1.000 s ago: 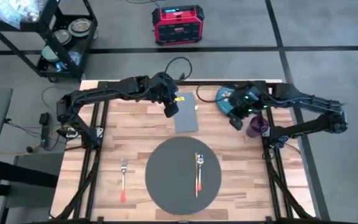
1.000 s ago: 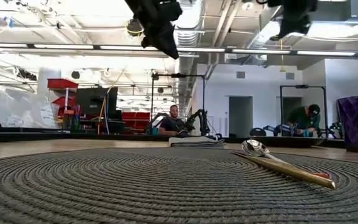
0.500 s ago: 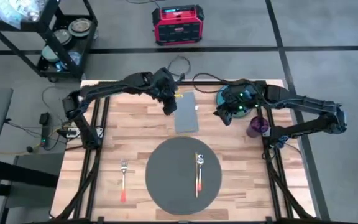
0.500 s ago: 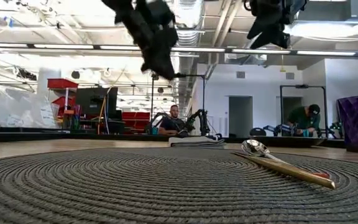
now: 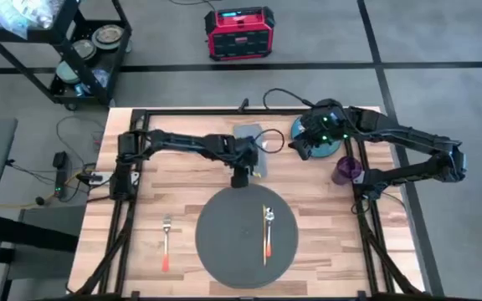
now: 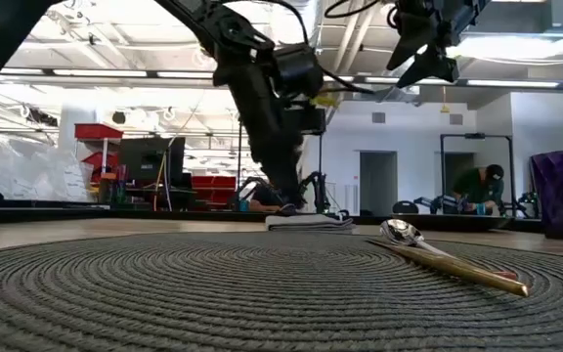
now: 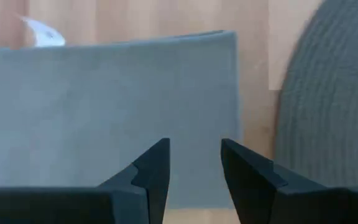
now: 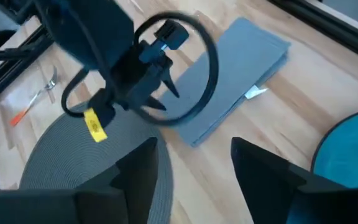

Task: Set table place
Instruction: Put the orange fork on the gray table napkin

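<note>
The round dark grey placemat (image 5: 247, 237) lies on the wooden table (image 5: 174, 180) near its front edge, with a spoon (image 5: 268, 230) on its right half. A folded grey napkin (image 5: 253, 146) lies flat beyond it. My left gripper (image 7: 194, 162) is open, low over the napkin's near end (image 6: 286, 203), one finger on each side of a strip of cloth. My right gripper (image 8: 194, 155) is open and high above the table (image 5: 304, 146), at the left rim of the teal plate (image 5: 325, 142). My left gripper points down at the napkin's near end (image 7: 191, 124). I cannot tell whether its fingertips touch the cloth.
A fork (image 5: 166, 242) with an orange handle lies on the table left of the placemat. A purple cup (image 5: 346, 170) stands near the right edge, just in front of the teal plate. Black frame bars (image 5: 128, 209) run along both sides of the table.
My left gripper has come down from high above the napkin's far end and moved toward the table's near edge, ending low over the napkin's near end. My right gripper has drifted toward the table's left and far edge, over the teal plate's left rim. The napkin has stayed put.
</note>
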Available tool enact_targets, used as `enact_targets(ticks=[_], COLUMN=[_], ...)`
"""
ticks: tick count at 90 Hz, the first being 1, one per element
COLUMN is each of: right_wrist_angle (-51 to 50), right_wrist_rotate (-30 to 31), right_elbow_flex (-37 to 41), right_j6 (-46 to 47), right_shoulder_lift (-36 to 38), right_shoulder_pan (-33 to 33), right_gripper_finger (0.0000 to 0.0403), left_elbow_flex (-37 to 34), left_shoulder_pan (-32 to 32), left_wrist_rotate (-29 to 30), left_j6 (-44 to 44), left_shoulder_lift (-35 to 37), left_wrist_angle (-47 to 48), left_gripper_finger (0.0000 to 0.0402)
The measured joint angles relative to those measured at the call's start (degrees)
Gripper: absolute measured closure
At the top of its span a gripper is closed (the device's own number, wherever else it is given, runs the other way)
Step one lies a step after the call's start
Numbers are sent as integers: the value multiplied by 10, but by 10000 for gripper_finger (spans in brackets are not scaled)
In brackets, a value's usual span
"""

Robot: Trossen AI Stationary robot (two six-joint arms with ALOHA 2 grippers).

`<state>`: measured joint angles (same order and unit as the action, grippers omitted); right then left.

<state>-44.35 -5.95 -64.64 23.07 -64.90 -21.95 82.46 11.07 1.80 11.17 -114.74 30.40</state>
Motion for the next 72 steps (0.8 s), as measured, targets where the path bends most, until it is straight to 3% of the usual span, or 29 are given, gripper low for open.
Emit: enact_targets(ticks=[15, 25, 44, 56, 72], right_wrist_angle=[0, 0, -6, -6, -12], right_wrist_rotate=[0, 0, 0, 0, 0], right_elbow_flex=[0, 0, 0, 0, -1], right_j6=[-5, -6, -6, -12, -21], right_shoulder_lift=[0, 0, 0, 0, 0], right_shoulder_pan=[-4, -7, -7, -7, -11], right_gripper_finger=[223, 223, 223, 223, 223], left_elbow_flex=[1, 2, 1, -21, -127], left_shoulder_pan=[4, 8, 16, 10, -40], left_wrist_rotate=[8, -27, -25, -21, 26], left_j6=[-4, -11, -76, -189, -517], left_shoulder_lift=[3, 5, 14, 79, 247], left_wrist_angle=[0, 16, 225, 295, 274], left_gripper_finger=[276, 276, 276, 276, 276])
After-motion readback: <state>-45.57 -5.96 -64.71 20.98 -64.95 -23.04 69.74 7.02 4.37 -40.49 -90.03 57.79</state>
